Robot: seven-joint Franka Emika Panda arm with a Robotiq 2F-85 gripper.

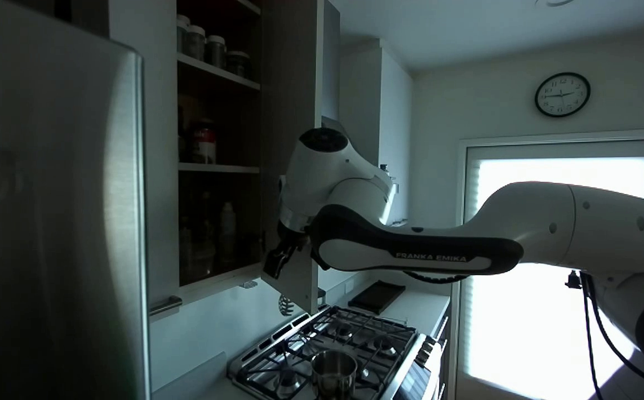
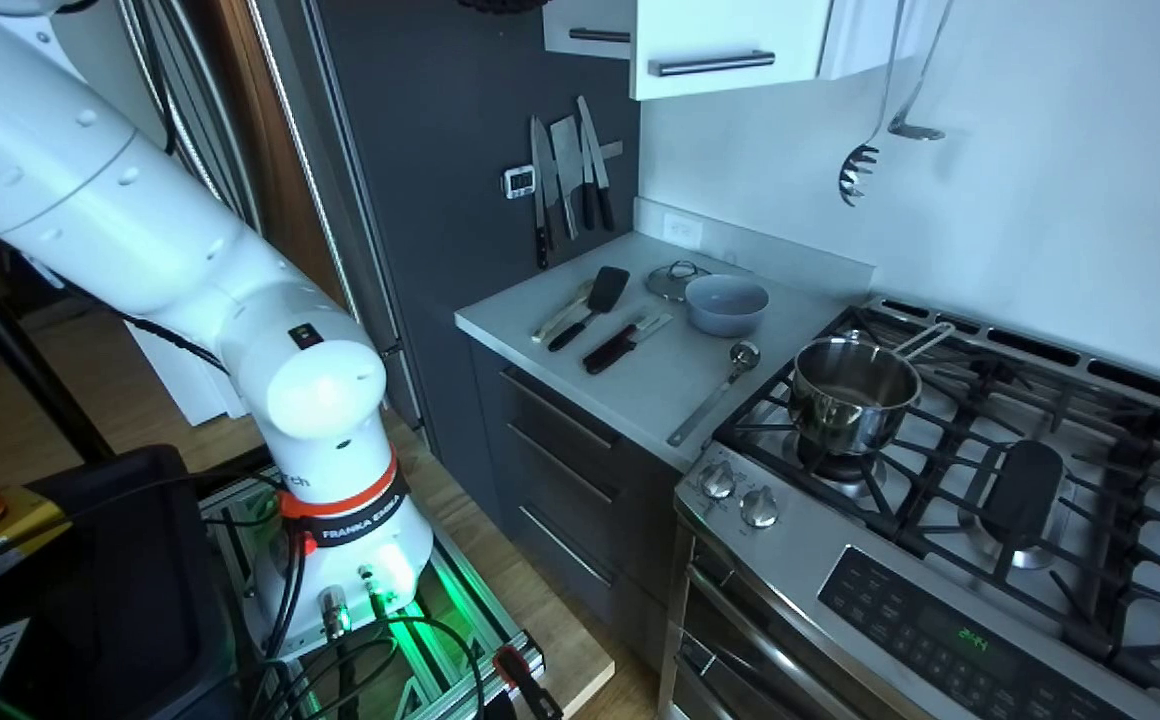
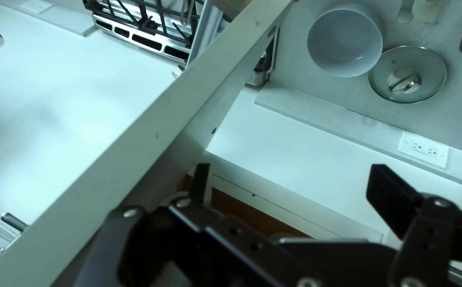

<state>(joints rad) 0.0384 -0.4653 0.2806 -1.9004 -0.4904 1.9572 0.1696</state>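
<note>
I have the end effector (image 3: pixel 290 175) spread wide, with its two fingers (image 3: pixel 201 181) far apart, and it holds nothing. It is next to the low end of the cupboard door (image 1: pixel 291 83), on the inside face. That door stands open and sticks out from the front edge of the cupboard (image 1: pixel 219 281). In my wrist view one finger looks very near the door, but I cannot tell if they touch. Inside the cupboard, small jars (image 1: pixel 215 53) stand in a row on a high shelf. A red and white jar (image 1: pixel 205 141) is on the shelf below it. Some bottles (image 1: pixel 227 222) are at the bottom, too dark to see well. Down low, a blue bowl (image 2: pixel 727 305) is near the back edge of the table (image 2: pixel 630 395), with a glass lid (image 2: pixel 668 284) just beside it. A long ladle (image 2: pixel 712 397) lies by the side edge, next to the stove (image 2: pixel 790 555). A black spatula (image 2: pixel 605 292) is nearer the front edge. A shiny pot (image 2: pixel 855 390) sits on the stove's front corner by the table.
</note>
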